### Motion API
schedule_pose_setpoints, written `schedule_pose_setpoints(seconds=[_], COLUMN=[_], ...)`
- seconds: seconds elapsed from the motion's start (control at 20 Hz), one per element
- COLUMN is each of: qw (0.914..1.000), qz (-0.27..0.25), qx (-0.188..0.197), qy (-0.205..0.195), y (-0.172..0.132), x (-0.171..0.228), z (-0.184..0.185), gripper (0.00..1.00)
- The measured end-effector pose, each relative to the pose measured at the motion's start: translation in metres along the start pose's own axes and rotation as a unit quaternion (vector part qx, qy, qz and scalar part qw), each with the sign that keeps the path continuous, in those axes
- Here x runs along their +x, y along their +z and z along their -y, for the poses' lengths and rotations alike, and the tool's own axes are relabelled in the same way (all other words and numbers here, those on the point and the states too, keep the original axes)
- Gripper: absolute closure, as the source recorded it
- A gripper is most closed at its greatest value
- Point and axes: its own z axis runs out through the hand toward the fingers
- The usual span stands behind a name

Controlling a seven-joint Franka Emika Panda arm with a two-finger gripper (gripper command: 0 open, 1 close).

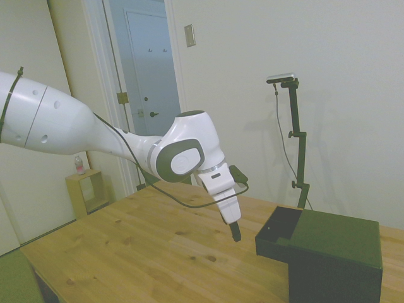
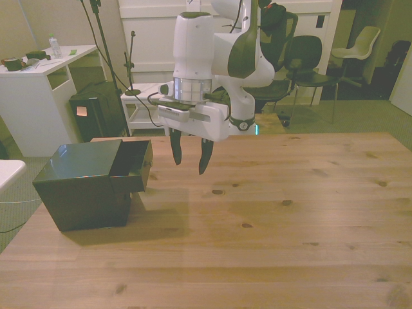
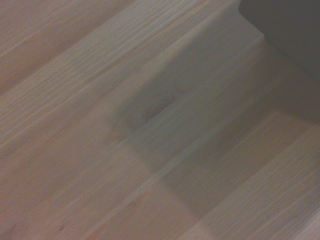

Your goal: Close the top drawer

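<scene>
**Gripper empty beside the open top drawer; no contact made**

The fingers (image 2: 176, 149) stand apart and hold nothing, tips pointing down above the bare wooden table (image 2: 290, 212). The gripper (image 2: 190, 156) hangs clear of the board, its shadow falling on the planks just below.

The top drawer (image 2: 132, 167) lies to the front view's left of the gripper, near but not touching. It is pulled out of the dark cabinet (image 2: 80, 187), projecting toward the gripper with its flat front facing it. In the side view the drawer (image 1: 278, 237) overhangs the table, its cavity open to the top, and the gripper (image 1: 235, 232) sits just off its front face at roughly the same height.

The drawer's sliding axis runs from the gripper toward the cabinet, so closing looks to require a straight push along that line against the flat front. An off-centre or angled contact could shift the cabinet rather than seat the drawer.

The wrist view shows only table grain and a dark corner (image 3: 290, 30), likely the drawer.
</scene>
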Motion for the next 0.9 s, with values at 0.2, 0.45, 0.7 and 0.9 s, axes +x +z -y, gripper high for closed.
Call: schedule_pose_setpoints(seconds=[0.2,0.45,0.7,0.9], qw=[0.9999,0.9991,0.9978,0.9963], qz=[-0.002,-0.005,-0.002,0.002], qx=[-0.001,0.001,0.002,0.003], qy=[0.012,0.042,0.066,0.086], y=[0.0,0.0,0.001,0.001], x=[0.009,0.017,0.019,0.023], z=[-0.004,-0.007,-0.008,-0.01], gripper=[1.0,1.0,1.0,1.0])
